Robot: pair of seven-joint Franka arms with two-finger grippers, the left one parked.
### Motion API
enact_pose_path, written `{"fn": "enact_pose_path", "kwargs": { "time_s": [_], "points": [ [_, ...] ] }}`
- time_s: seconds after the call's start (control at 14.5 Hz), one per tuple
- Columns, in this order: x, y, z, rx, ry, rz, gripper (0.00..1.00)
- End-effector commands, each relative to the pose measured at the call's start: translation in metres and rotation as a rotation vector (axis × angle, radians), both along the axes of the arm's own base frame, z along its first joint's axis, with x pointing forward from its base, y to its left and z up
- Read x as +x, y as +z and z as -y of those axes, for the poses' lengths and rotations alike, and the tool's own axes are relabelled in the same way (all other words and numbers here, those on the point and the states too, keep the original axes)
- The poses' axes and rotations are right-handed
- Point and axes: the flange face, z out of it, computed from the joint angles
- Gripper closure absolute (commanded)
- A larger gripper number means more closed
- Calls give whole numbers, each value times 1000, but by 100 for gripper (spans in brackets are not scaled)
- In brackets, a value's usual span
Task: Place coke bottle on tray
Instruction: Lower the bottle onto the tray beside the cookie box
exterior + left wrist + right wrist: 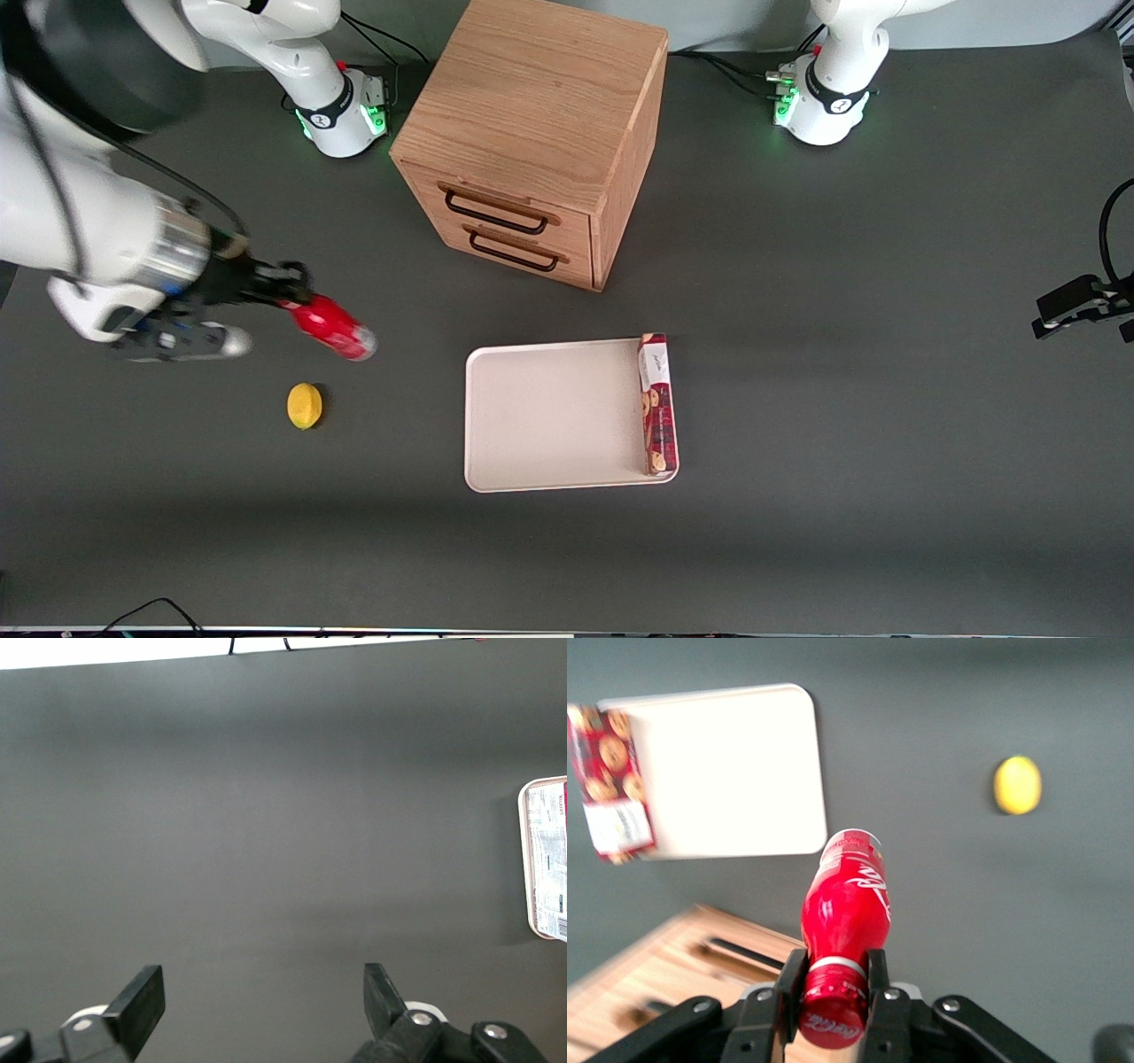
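Dark grey tabletop [886, 354] fills the front view, with a wooden drawer cabinet [532, 142] standing farther from the camera than the tray [549, 416]. The tray lies flat near the middle, a red cookie box [657, 403] resting along its edge toward the parked arm's end. Toward the working arm's end, the gripper [288, 288] holds the coke bottle [335, 328] by its neck, apparently lifted off the tabletop. The bottle's long axis runs from the fingers down toward the tabletop, base leading, close to upright. A lemon [305, 406] lies on the tabletop nearer the camera than the bottle. Bottle and tray are well apart, so the coming move looks like a sideways carry toward the tray's bare part.

From the left wrist, only bare tabletop and one end of the tray [524, 859] with the cookie box [549, 859] show.

From the right wrist, the fingers [769, 1014] are closed on the coke bottle [846, 904] just beside its cap, the body pointing straight away from the gripper [831, 992]. The bottle's base overlaps a rounded corner of the tray [726, 771] in this view; the cookie box [607, 784], the lemon [1017, 785] and the drawer cabinet [673, 966] are also visible.
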Motion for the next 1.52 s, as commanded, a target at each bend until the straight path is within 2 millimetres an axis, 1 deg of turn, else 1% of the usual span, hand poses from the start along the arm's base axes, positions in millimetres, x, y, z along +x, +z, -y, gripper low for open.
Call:
{"fn": "enact_pose_path", "kwargs": {
  "time_s": [0.0,0.07,0.21,0.28,0.41,0.48,0.76,0.83,0.9,0.97,1.03,1.1,1.17,1.24,1.31,1.38,1.45],
  "points": [
    [14,-40,-63,-44,-139,8,100],
    [17,-64,-84,-46,-187,-9,100],
    [22,-121,-115,-53,-215,-62,100],
    [22,-143,-126,-59,-225,-84,100],
    [21,-176,-149,-72,-247,-81,100],
    [22,-195,-150,-95,-244,-87,100],
    [19,-232,-156,-135,-246,-38,100],
    [21,-240,-156,-134,-260,-38,94],
    [22,-243,-156,-132,-276,-38,82],
    [21,-243,-158,-134,-276,-37,27],
    [21,-241,-158,-130,-265,-34,0],
    [23,-238,-156,-125,-265,-30,0],
    [23,-229,-156,-125,-265,-19,0],
    [24,-217,-153,-123,-268,-7,0],
    [23,-192,-150,-120,-270,24,0],
    [23,-159,-139,-123,-265,67,0],
    [20,-126,-129,-126,-225,95,0]
  ]
}}
